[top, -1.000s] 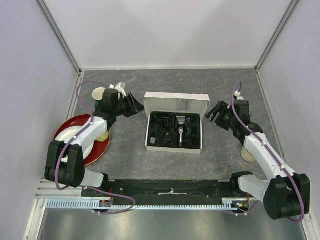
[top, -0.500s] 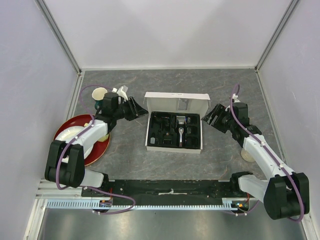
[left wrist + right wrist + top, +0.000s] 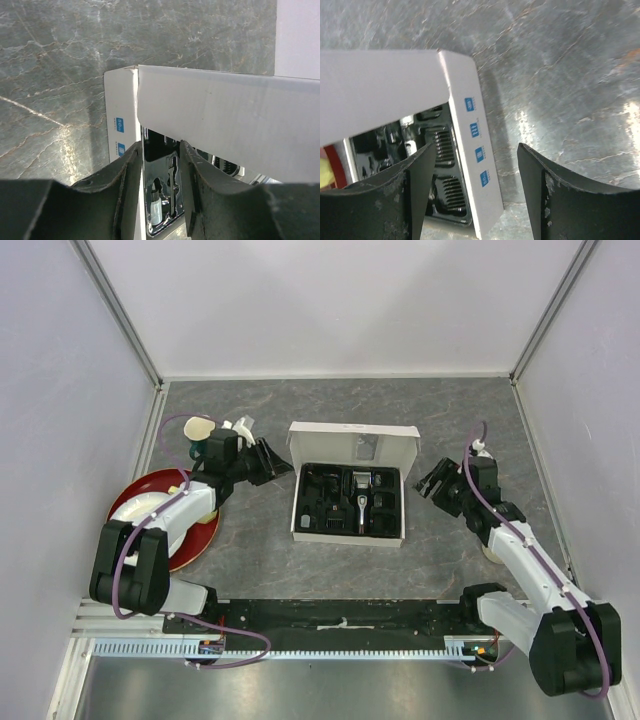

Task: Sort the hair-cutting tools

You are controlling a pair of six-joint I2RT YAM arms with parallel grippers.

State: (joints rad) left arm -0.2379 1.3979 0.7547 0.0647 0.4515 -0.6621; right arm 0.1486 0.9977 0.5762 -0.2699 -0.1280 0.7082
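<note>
A white cardboard box (image 3: 352, 440) lies open mid-table, lid (image 3: 210, 115) folded back. Its black tray (image 3: 310, 512) holds the hair-cutting tools: a silver-and-black clipper (image 3: 360, 502), ribbed comb guards (image 3: 451, 189) on the right side, and a tiny brush (image 3: 173, 172) beside a small white bottle (image 3: 155, 209) on the left side. My left gripper (image 3: 283, 465) sits at the box's upper left edge, jaws partly open (image 3: 159, 145), the tray's rim showing in the gap. My right gripper (image 3: 428, 480) hangs open (image 3: 475, 147) just right of the box's labelled wall (image 3: 477, 170), apart from it.
A red plate (image 3: 195, 535) with a white dish on it lies at the left under the left arm. One cream mug (image 3: 198, 427) stands behind that arm, another (image 3: 493, 548) sits partly hidden under the right arm. Grey walls enclose the table.
The left gripper has barely moved at the box's left edge, and narrowed slightly. The right gripper has drawn a little toward the near edge, staying open.
</note>
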